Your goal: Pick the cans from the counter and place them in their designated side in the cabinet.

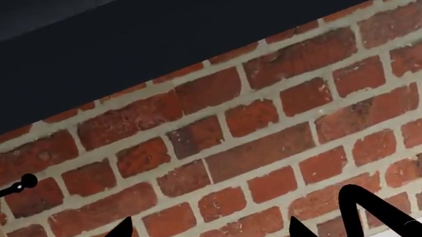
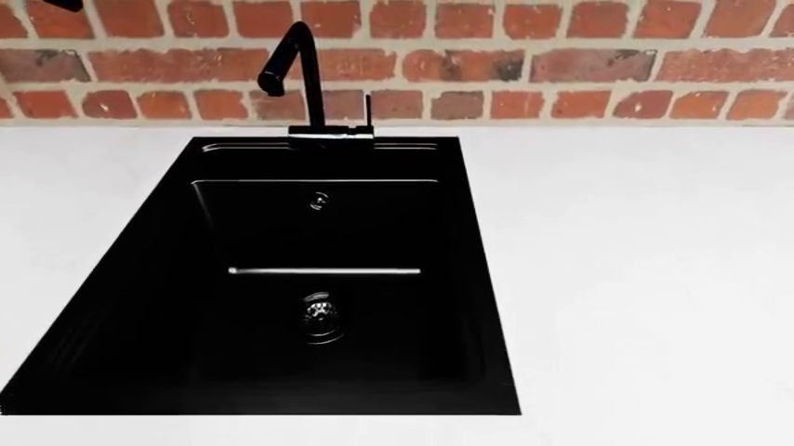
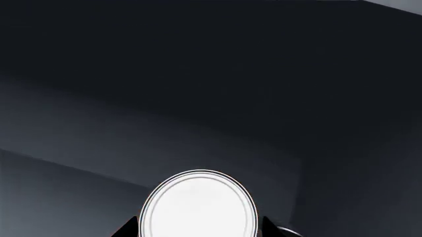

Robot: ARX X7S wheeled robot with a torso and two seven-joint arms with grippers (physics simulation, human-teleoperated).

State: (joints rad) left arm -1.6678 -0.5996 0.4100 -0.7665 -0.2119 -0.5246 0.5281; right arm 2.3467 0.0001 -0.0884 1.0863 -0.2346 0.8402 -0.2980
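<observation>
Placing step, I judge: my right claw (image 3: 197, 232) pinches a can (image 3: 197, 207), fingertips flanking it, inside a dark space, likely the cabinet. Lid faces the wrist camera, so long axis runs along the view line. Next: set down, release. Left claw (image 1: 356, 222): can't tell its state. Surface (image 2: 645, 279) shows no cans.

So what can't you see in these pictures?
- Right claw: cut off by the right wrist view's edge; only the can top shows, label hidden.
- Left claw: only tips show; open or shut unclear.
- Head view: no cans or arms on the counter.
</observation>
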